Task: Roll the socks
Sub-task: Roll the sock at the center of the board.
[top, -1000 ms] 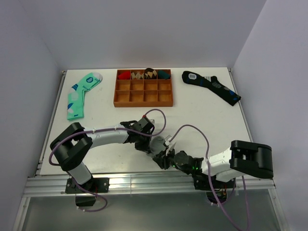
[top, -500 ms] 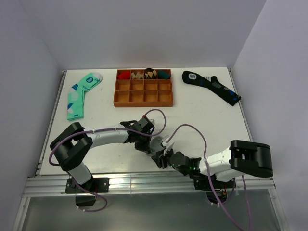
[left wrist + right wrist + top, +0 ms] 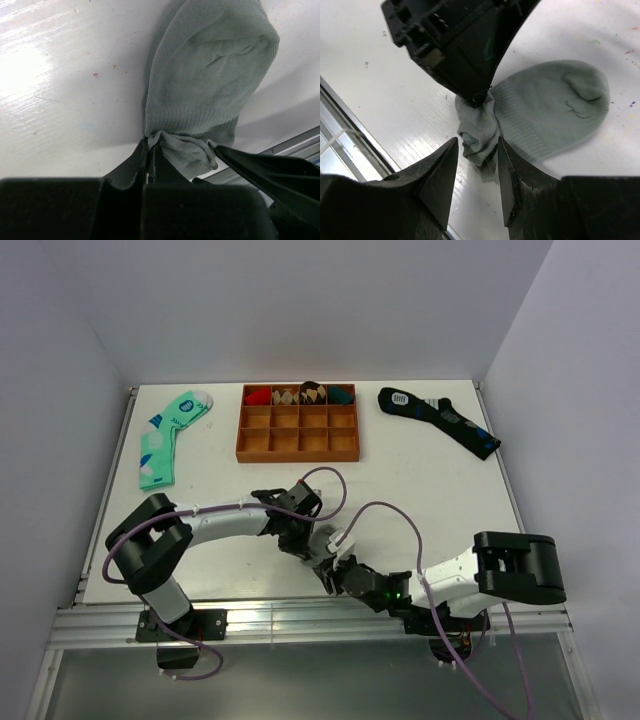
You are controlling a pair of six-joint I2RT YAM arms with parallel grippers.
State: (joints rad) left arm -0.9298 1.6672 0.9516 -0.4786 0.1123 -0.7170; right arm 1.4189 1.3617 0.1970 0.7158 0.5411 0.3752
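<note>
Left pincer (image 3: 180, 150) is clamped on the bunched cuff of the socks (image 3: 550, 110); right pincer (image 3: 477, 150) straddles it, fingers apart. A careless tug could free that thin pinch and undo the roll.

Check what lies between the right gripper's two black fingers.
The bunched cuff of the small light-grey knit socks lies between the right gripper's open fingers, pinched by the left gripper; the right wrist view shows it.

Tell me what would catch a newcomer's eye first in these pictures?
Near the front edge of the table, the left gripper pinches the bunched cuff of a small grey sock, and the right gripper straddles that same cuff. Behind them sit a wooden tray of compartments, a green patterned sock to its left and a dark sock to its right.
</note>
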